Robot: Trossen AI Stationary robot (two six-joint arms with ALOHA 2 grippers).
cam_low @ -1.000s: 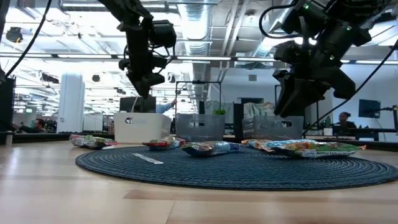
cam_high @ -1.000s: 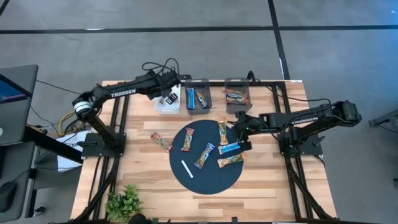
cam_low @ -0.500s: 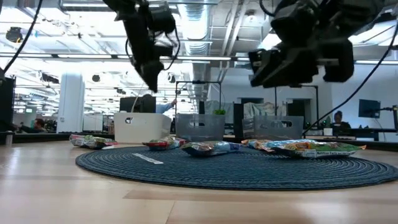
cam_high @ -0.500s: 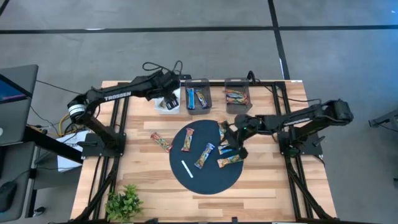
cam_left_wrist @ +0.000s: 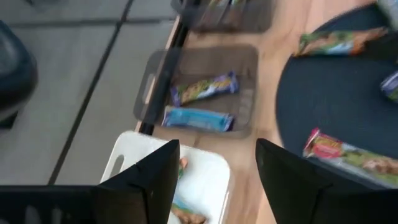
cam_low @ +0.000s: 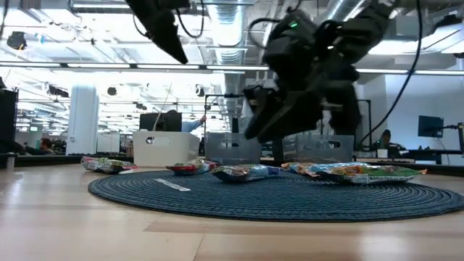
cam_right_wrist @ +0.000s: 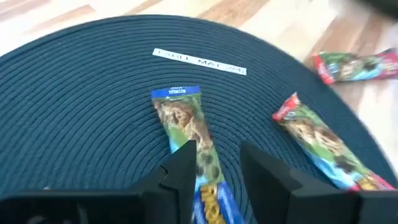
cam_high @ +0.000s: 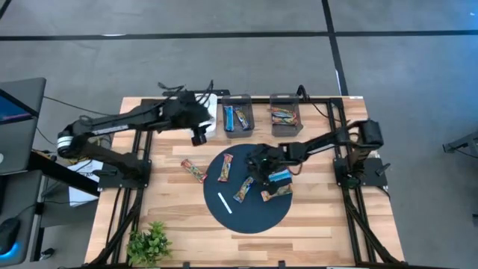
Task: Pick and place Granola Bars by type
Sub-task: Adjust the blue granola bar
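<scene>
Where you look down on the table: round dark mat at centre.
Granola Bars: several on your mat, others in bins.
Right gripper: jaws apart over a blue-ended bar.
Left gripper: jaws apart, empty, near the bins.

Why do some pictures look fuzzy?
Left wrist view: smeared, the bars in the clear bin soft. Right wrist view: the blue-wrapped bar blurs toward the dark fingers. Low view: both arms are dark shapes against bright ceiling lights. High view: sharp.
</scene>
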